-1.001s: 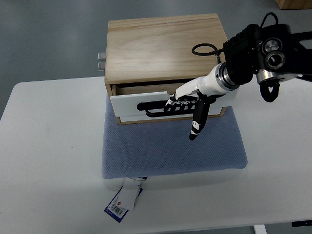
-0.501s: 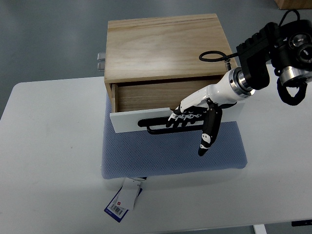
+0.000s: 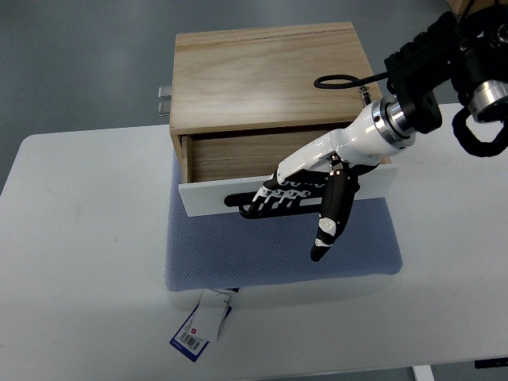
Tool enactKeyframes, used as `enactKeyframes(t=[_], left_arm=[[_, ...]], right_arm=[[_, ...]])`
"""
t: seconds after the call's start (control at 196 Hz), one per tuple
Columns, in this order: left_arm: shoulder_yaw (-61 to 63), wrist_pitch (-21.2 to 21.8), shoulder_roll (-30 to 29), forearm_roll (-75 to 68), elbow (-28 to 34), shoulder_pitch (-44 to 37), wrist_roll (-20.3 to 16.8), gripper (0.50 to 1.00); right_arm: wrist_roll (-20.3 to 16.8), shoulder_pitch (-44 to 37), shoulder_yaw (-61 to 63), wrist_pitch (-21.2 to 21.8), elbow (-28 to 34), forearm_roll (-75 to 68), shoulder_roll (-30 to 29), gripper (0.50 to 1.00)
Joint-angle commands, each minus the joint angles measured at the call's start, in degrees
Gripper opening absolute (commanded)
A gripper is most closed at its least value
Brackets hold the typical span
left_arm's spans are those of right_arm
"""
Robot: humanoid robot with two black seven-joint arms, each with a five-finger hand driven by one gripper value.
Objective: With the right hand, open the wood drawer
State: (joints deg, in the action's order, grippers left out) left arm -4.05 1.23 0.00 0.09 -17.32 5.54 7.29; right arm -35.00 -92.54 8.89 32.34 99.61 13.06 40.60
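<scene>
Since the drawer front [image 3: 208, 197] has been drawn well clear of the wooden box [image 3: 266, 75] over the last second, the task can be judged largely accomplished: a second ago only a narrow slit of the interior was exposed below the box's top edge, whereas a broad band of the wooden drawer floor [image 3: 254, 155] is now laid open between the box and the white front panel. The right hand [image 3: 305, 190] is seen rising off the black handle [image 3: 246, 208] on that panel, its fingers [image 3: 274, 197] above the bar but not closed on it, while the thumb [image 3: 329, 218] is left pointing away from the box over the blue mat [image 3: 238, 258]. Compared with half a second ago, the front panel is hardly displaced, but the fingers have been shifted leftward above the handle, which suggests that the pull is over. The box itself appears not to have been dragged along the mat. A tag [image 3: 198, 325] is left lying on the white table [image 3: 79, 238], off the mat's edge farthest from the box. The left hand is not shown.
</scene>
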Motion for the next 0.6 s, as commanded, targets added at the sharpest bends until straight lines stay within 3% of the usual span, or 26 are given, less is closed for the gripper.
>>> enactKeyframes(t=[0.0,0.082,0.133,0.138,0.215,0.301,0.352,0.358,0.485,0.592], left_arm=[[0.01,0.0,0.0,-0.09,-0.08,0.0,0.0,1.0],[0.01,-0.09,0.0,-0.09,-0.17,0.0,0.0,1.0],[0.01,-0.09,0.0,-0.09,-0.17,0.0,0.0,1.0],[0.09,-0.09,0.0,-0.09,-0.25,0.0,0.0,1.0],[0.09,0.0,0.0,-0.09,-0.34,0.0,0.0,1.0],[0.09,-0.09,0.0,-0.18,-0.43,0.0,0.09,1.0],[0.09,-0.09,0.0,-0.18,-0.43,0.0,0.09,1.0],[0.09,-0.09,0.0,-0.18,-0.43,0.0,0.09,1.0],[0.09,-0.09,0.0,-0.18,-0.43,0.0,0.09,1.0],[0.09,-0.09,0.0,-0.18,-0.43,0.0,0.09,1.0]], right_arm=[[0.0,0.17,5.61,-0.34,-1.35,-0.32,1.41,0.944],[0.0,0.52,11.67,-0.61,-6.35,-0.23,2.38,0.944],[0.0,0.52,11.68,-0.61,-6.36,-0.23,2.38,0.944],[0.0,1.83,15.51,-0.7,-10.01,-0.06,2.64,0.944],[0.0,6.49,23.36,-1.49,-16.55,0.03,2.38,0.944],[1.78,12.03,31.27,-2.37,-22.35,0.12,1.41,0.944],[1.78,12.04,31.28,-2.37,-22.36,0.12,1.41,0.944],[3.35,15.69,35.28,-2.63,-25.84,0.03,0.54,0.944],[9.25,23.81,43.85,-3.16,-35.28,-0.41,-2.1,0.944],[18.13,29.35,51.14,-5.0,-46.79,-0.5,-7.11,0.944]])
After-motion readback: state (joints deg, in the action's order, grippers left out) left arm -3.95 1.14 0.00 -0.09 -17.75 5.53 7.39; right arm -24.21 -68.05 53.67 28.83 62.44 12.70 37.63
